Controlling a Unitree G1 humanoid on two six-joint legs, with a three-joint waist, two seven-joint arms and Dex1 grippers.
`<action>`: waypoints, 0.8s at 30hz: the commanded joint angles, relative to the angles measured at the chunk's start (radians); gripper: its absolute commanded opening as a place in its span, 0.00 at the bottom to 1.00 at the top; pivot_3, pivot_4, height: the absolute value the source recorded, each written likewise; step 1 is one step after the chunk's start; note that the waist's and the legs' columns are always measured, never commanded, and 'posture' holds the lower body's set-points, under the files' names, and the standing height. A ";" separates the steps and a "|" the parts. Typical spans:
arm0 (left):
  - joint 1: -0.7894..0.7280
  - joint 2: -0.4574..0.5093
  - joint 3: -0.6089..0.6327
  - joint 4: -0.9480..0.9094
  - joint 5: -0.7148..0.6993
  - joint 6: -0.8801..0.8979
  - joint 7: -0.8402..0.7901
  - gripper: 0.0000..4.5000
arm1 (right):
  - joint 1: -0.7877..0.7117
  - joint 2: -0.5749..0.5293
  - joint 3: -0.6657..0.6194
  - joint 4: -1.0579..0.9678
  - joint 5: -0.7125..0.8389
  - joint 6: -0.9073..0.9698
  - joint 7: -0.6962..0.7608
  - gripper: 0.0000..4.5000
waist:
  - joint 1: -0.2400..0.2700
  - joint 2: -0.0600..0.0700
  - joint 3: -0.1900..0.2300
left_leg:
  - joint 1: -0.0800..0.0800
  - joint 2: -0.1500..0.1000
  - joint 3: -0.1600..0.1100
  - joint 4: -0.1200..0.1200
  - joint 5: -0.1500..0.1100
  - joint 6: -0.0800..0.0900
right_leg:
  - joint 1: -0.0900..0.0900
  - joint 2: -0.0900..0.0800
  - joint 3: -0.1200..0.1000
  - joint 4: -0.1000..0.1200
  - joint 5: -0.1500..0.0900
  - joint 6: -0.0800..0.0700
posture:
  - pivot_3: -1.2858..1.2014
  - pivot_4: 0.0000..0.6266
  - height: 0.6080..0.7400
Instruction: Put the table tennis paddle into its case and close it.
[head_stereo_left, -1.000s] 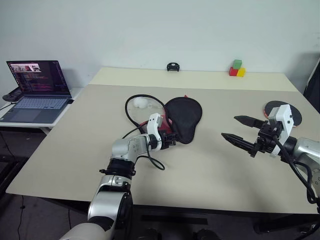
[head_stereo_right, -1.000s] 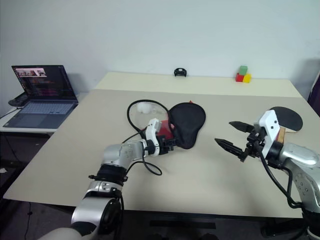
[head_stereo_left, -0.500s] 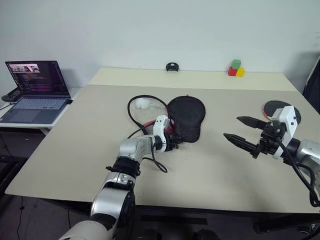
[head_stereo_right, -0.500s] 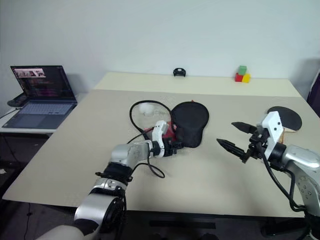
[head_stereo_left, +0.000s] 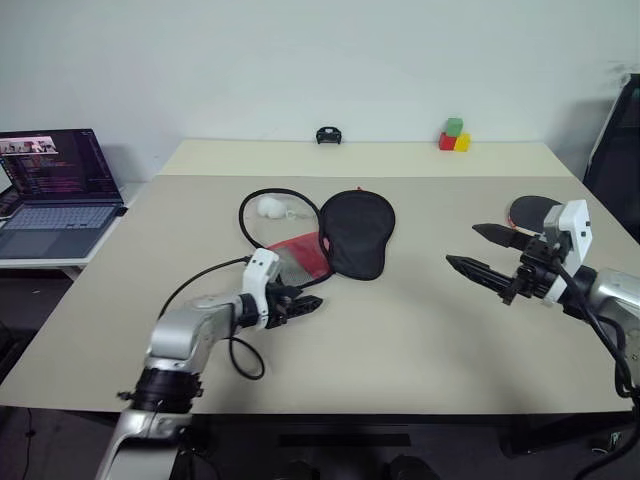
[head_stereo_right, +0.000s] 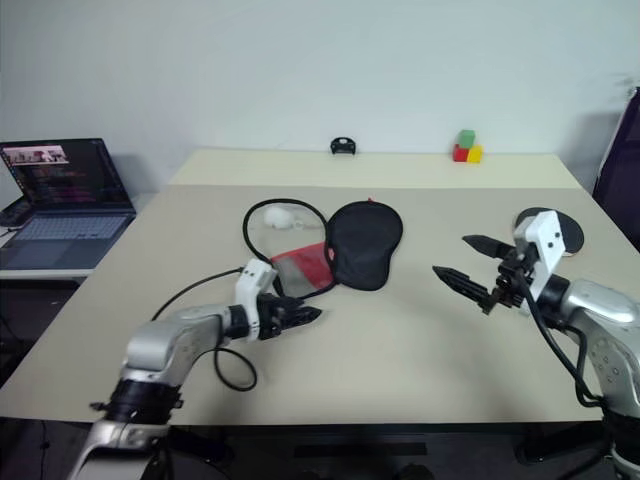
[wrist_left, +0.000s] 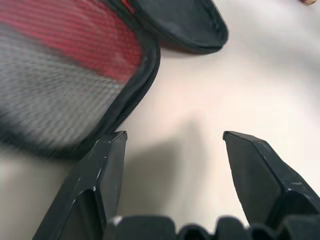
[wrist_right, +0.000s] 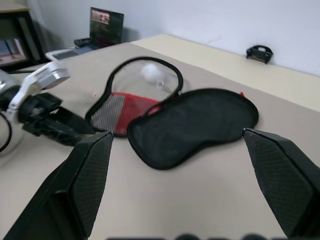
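left gripper: It sits low over the table, just beside the near end of the case. Its two black fingers are apart and hold nothing.

case: It lies open on the middle of the table, in two flaps. One flap is black and lies flat. The other shows a red part and a mesh part. A thin black edge loops out from it, and a small white ball sits inside that loop.

case direction: The black flap has its wide round end toward the far wall and its narrow end toward the robot. Its long way runs from near to far.

right gripper: It hangs in the air over the right side of the table. Its fingers are wide apart and empty, and they point toward the case.

paddle: It lies flat near the right edge of the table, well apart from the case. The right gripper hides part of it, so I cannot tell which way its handle points.

step: The case looks ready. The paddle is not in it yet.

next move: I think the right gripper must turn to the paddle, pick it up, and slide it into the case. The zipper comes last.
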 joint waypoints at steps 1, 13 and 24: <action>-0.001 0.000 0.085 -0.103 -0.078 -0.017 -0.008 0.74 | -0.058 0.020 0.021 0.026 0.007 0.007 -0.012 1.00 | 0.012 0.000 0.000 | -0.001 0.000 0.000 0.000 0.000 0.000 | 0.000 0.000 -0.001 0.000 0.000 0.000 | 0.52 0.24 1.00; -0.021 0.113 0.199 -0.105 -0.046 -0.228 0.008 0.74 | -0.417 0.215 0.308 0.437 -0.223 0.057 -0.124 1.00 | 0.011 -0.001 0.000 | -0.002 0.000 0.000 0.000 0.000 0.000 | -0.002 0.000 -0.001 -0.001 0.000 0.000 | 0.52 0.24 1.00; -0.070 0.190 0.238 0.019 -0.048 -0.309 -0.029 0.74 | -0.655 0.438 0.338 1.006 -0.445 -0.174 -0.237 1.00 | -0.002 -0.001 0.001 | -0.008 -0.001 0.003 0.000 0.003 -0.005 | -0.012 0.000 0.001 0.000 0.000 0.000 | 0.52 0.24 1.00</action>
